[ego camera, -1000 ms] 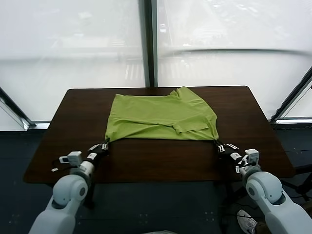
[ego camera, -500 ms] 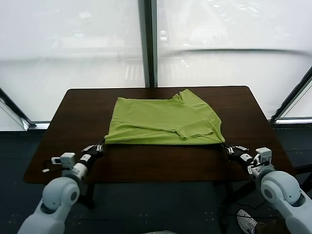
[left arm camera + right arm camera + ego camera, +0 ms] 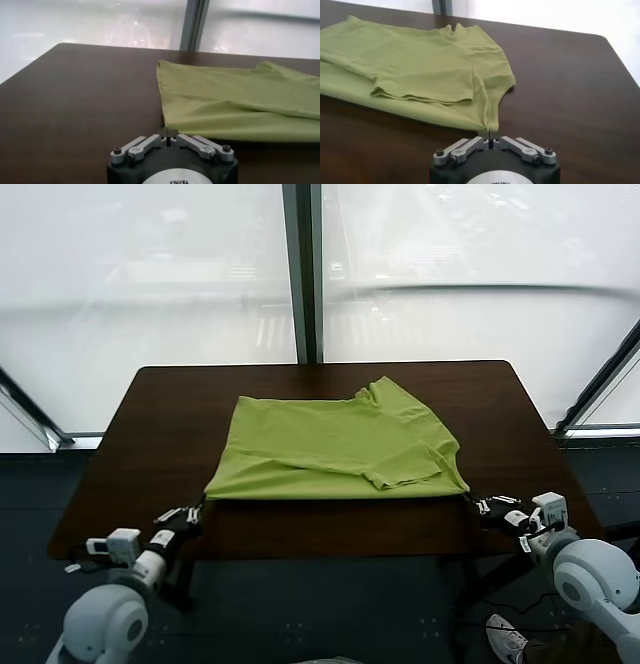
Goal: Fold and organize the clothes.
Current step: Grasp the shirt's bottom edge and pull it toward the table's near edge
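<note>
Left hand (image 3: 190, 510) and right hand (image 3: 481, 504) each pinch near T-shirt (image 3: 335, 446) corner above table (image 3: 150, 424).

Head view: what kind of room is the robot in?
Probably a room beside big windows, maybe an office or lab. A dark wooden table stands against tall frosted window panes with a dark frame, and a green T-shirt lies on the table.

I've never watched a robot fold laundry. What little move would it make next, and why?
Probably let go: the folded lime-green T-shirt already lies partly on the dark wooden table, its front edge still held up, while the left pincer and right pincer each pinch a front corner.
</note>
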Action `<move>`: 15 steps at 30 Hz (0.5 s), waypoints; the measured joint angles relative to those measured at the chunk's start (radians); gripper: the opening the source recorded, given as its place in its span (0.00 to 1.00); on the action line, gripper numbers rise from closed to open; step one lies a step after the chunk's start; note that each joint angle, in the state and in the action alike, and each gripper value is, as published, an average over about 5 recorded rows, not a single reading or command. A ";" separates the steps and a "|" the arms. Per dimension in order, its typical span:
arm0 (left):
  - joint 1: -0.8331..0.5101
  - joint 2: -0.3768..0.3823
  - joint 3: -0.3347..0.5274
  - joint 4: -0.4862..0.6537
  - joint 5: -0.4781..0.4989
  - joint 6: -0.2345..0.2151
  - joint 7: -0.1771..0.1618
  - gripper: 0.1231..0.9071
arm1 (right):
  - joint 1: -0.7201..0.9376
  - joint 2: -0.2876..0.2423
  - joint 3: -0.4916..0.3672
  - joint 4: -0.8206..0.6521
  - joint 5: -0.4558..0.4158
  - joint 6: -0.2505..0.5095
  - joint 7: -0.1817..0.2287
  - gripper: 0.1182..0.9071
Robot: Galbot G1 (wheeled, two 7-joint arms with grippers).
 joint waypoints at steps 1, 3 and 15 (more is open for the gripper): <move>0.009 0.002 -0.006 -0.006 0.005 0.009 -0.001 0.09 | -0.008 -0.004 0.007 0.006 0.003 0.001 -0.002 0.67; 0.028 0.005 -0.021 -0.019 0.004 0.030 -0.002 0.19 | -0.030 -0.014 0.026 0.018 0.012 0.004 -0.007 0.83; 0.024 0.009 -0.097 -0.097 -0.155 0.175 -0.124 0.98 | -0.025 -0.003 0.105 0.072 0.170 -0.055 0.015 1.00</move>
